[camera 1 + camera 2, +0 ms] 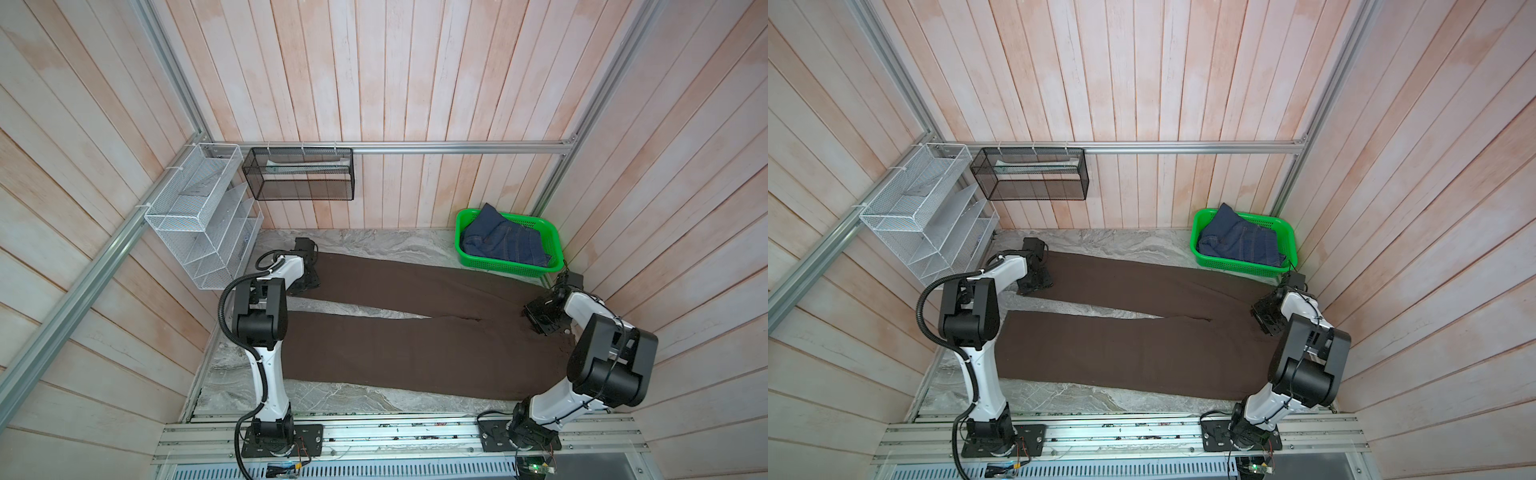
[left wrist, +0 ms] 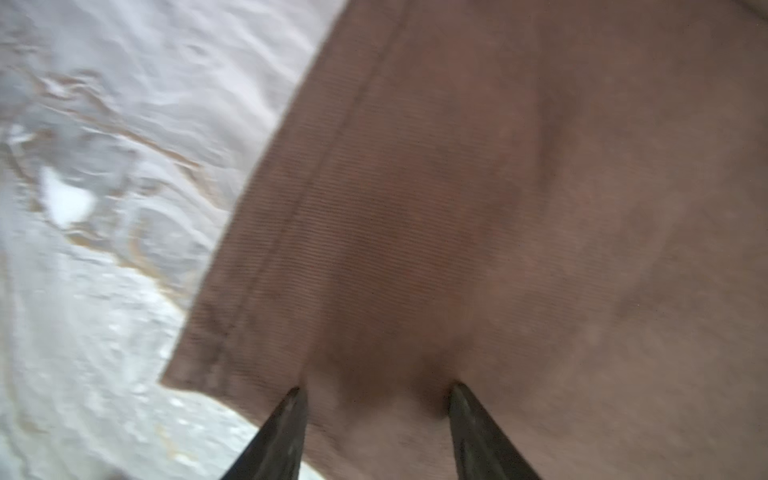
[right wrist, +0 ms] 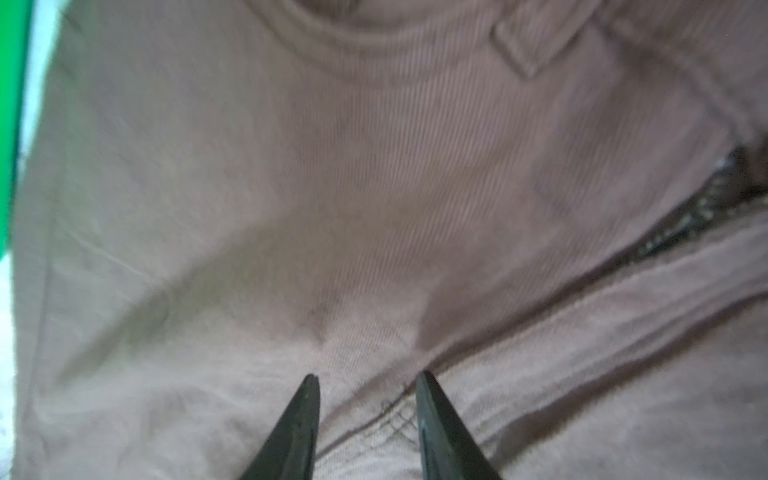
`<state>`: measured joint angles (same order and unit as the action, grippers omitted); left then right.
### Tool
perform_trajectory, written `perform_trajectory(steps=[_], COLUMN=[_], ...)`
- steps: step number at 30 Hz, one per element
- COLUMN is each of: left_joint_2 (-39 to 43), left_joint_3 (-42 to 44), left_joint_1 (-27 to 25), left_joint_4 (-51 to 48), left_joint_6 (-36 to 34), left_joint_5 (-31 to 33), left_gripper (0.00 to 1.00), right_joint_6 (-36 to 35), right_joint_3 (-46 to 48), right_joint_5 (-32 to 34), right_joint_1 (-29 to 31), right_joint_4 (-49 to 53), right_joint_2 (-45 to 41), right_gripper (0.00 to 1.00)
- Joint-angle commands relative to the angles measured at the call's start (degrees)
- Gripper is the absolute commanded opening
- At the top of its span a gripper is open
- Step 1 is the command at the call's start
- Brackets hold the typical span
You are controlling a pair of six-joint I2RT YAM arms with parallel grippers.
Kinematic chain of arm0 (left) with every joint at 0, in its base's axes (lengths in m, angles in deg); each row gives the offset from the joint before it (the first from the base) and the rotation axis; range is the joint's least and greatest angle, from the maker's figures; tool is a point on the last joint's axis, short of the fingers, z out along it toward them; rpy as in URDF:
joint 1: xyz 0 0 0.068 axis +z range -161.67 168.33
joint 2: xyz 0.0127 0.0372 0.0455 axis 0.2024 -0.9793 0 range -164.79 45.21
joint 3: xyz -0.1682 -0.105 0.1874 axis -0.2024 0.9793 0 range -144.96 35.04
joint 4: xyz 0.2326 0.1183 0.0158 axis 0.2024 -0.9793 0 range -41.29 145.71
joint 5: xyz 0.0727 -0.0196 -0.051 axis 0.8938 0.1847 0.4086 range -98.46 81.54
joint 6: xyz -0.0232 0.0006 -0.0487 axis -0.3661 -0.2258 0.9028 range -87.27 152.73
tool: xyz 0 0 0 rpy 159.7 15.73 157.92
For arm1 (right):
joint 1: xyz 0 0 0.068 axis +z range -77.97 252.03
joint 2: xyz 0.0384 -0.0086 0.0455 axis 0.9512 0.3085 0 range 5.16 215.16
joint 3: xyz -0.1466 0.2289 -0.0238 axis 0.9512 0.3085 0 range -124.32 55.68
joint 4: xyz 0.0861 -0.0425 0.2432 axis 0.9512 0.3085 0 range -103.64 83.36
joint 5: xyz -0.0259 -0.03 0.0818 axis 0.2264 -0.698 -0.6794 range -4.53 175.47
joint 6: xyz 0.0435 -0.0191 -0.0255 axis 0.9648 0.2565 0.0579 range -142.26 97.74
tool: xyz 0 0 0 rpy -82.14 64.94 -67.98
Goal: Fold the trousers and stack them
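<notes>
Brown trousers (image 1: 415,345) laid flat; left end effector (image 2: 376,388) and right end effector (image 3: 368,376) parted, nothing gripped; top layer alone might be pinched.

Trousers (image 1: 415,349) cover mid table (image 1: 353,401); basket (image 1: 507,268) blocks far right corner; front strip free.

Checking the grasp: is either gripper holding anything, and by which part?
Nothing is gripped: left gripper open at the trousers hem, right gripper open at the fly.

Enclosed robot lab cell: aluminium frame (image 1: 415,147), plank walls (image 1: 415,75), marble-look tabletop (image 1: 374,242).
</notes>
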<state>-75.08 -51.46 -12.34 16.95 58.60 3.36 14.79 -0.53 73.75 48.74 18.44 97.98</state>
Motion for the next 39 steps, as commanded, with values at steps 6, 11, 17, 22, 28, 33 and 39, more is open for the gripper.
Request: perform_trajectory(steps=[6,11,17,22,28,33,39], left_joint_2=[1.77,4.68,11.08,13.12,14.55,14.75,14.99], left_joint_3=[6.46,6.67,1.75,-3.63,-3.33,-3.89,-5.54], left_joint_1=[6.10,6.38,2.65,-1.81,-2.63,-2.59,-2.59], left_joint_4=[-1.18,-2.02,-2.39,-4.35,-3.08,-3.32,-4.39], left_joint_6=[-3.10,-3.71,-6.05,-6.38,-6.40,-7.53,-8.07], left_joint_5=[2.13,2.91,-0.45,0.05,-0.92,0.22,0.07], left_gripper=[0.58,0.60,0.64,0.66,0.66,0.67,0.67], right_joint_6=[-1.28,-2.40,-4.30,-5.00,-5.52,-7.45,-9.70], right_joint_3=[-1.00,-2.04,-4.29,-4.97,-7.33,-10.34,-12.60], right_joint_5=[-2.51,-2.79,-5.35,-5.98,-5.50,-2.75,1.59], right_joint_1=[0.18,0.03,-3.87,-8.60,-10.47,-10.38,-9.41], right_joint_4=[-2.11,-1.72,-3.82,-9.38,-14.62,-17.01,-19.03], right_joint_2=[2.24,1.48,-0.38,-1.22,2.70,7.03,11.10], right_gripper=[0.40,0.40,0.40,0.40,0.40,0.40,0.40])
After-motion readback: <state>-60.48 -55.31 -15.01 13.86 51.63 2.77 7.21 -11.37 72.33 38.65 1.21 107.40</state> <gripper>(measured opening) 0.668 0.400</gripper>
